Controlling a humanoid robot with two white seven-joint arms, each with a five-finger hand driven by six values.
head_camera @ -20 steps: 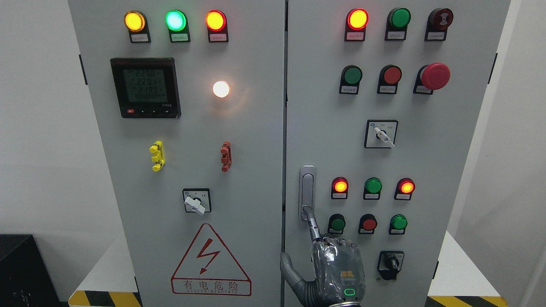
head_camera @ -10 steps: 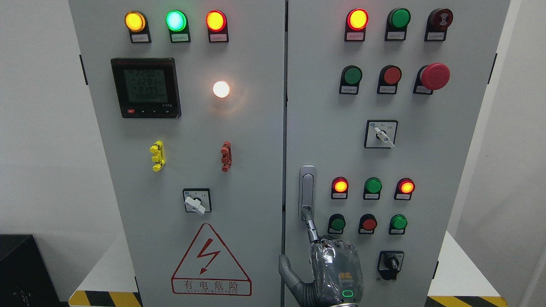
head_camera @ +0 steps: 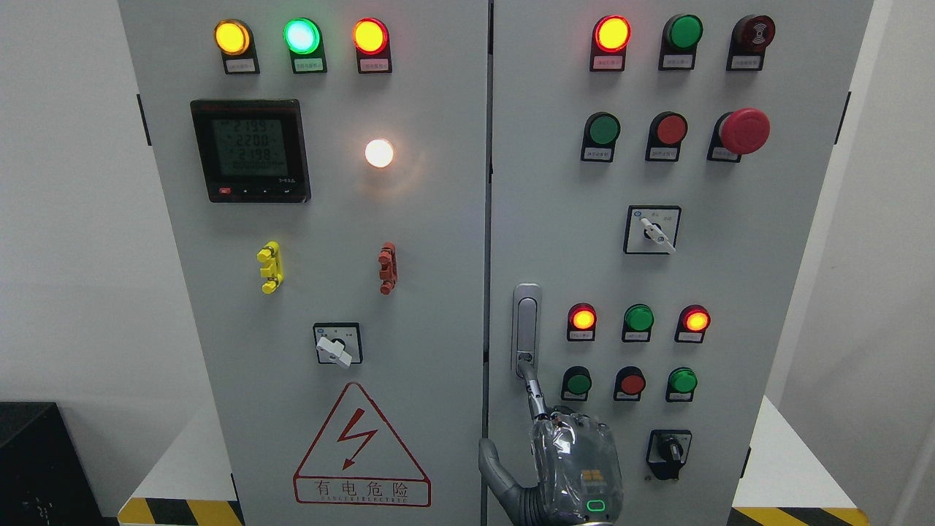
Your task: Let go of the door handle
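Right hand (head_camera: 577,467) low on door, index finger (head_camera: 535,394) extended, tip at handle (head_camera: 526,329) base, holding nothing. Risk: fingertip snagging handle on pull-back, or brushing nearby buttons (head_camera: 578,383).

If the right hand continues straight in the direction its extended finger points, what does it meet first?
Probably the door handle. The right hand points its index finger up and slightly left, with the tip at the handle's lower end. Whether it touches there is unclear, since depth is hard to judge.
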